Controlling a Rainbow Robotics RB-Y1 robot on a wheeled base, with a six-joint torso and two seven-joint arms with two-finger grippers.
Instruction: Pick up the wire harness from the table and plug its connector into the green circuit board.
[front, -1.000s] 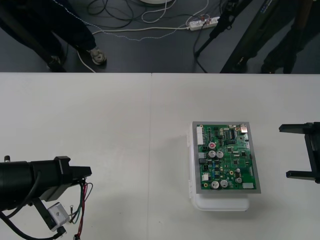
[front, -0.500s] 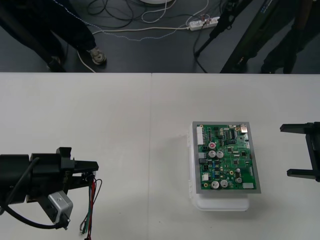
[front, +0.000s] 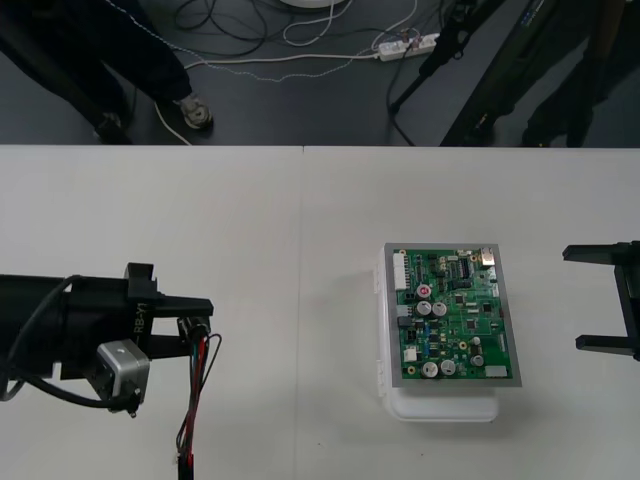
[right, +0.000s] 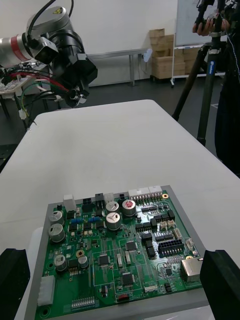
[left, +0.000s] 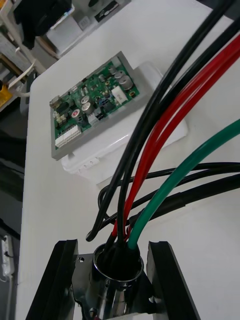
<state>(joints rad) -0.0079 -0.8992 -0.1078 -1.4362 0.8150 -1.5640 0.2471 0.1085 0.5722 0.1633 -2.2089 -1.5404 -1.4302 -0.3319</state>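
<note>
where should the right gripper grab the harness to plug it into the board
Probably low on the wires, near their free end, approached from the board side and closing across the strands. The left gripper is shut on the socket, so the wires trail loose toward the near edge of the table; the right gripper stands open beyond the board.

The wire harness (left: 165, 130) has glossy, smooth plastic insulation; its round socket (left: 117, 267) is shiny metal. The green circuit board (front: 452, 315) has a dull grey frame (front: 450, 382) and a white plastic base (front: 445, 408). The surface (front: 250, 230) is smooth, matt.
</note>
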